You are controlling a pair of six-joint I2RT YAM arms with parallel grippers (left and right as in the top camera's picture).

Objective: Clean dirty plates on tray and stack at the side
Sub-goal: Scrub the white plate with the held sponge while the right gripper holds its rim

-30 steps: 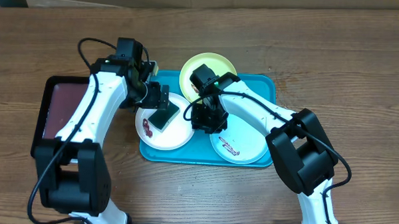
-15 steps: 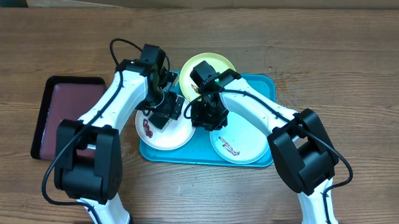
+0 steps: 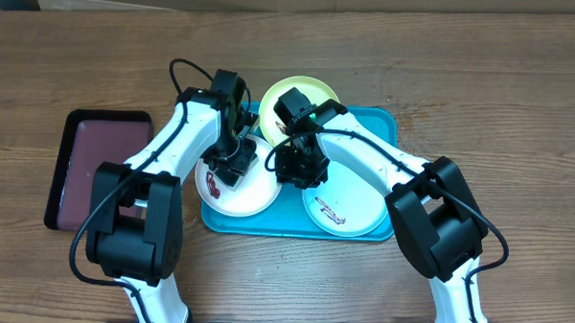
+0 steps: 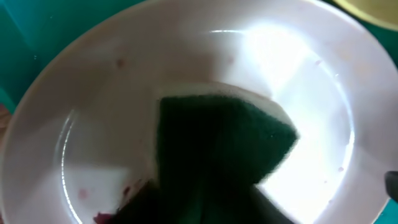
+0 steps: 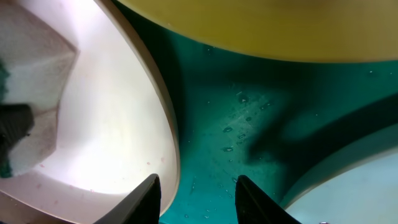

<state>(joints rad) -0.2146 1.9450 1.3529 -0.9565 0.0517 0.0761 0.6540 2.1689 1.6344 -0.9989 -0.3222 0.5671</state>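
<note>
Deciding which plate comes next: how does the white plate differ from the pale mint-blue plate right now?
The white plate has a green sponge on it; the mint-blue plate has none. The white plate sits at the tray's left end, overhanging its rim; the mint-blue plate lies front right, inside it. Both are round with a dark smear.
</note>
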